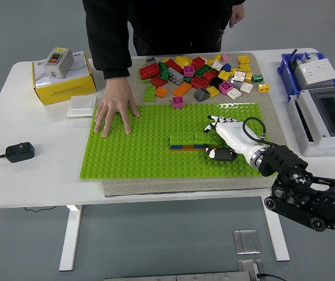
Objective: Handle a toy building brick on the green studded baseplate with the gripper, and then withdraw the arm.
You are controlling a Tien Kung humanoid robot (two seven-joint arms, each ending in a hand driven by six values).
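The green studded baseplate (138, 146) lies on a beige mat in the table's middle. A low row of stacked bricks (190, 141), green on top with orange and blue beneath, stands on its right half. My right hand (218, 140), white with black fingertips, rests at the row's right end, its fingers curled around the end green brick and the thumb low at the front. The right arm comes in from the lower right corner. My left arm does not show.
A person at the far side presses a flat hand (115, 111) on the baseplate's upper left corner. A heap of loose bricks (199, 75) lies beyond the plate. A yellow box (62, 82), a black plug (19, 152) and grey electrical boxes (322, 117) flank it.
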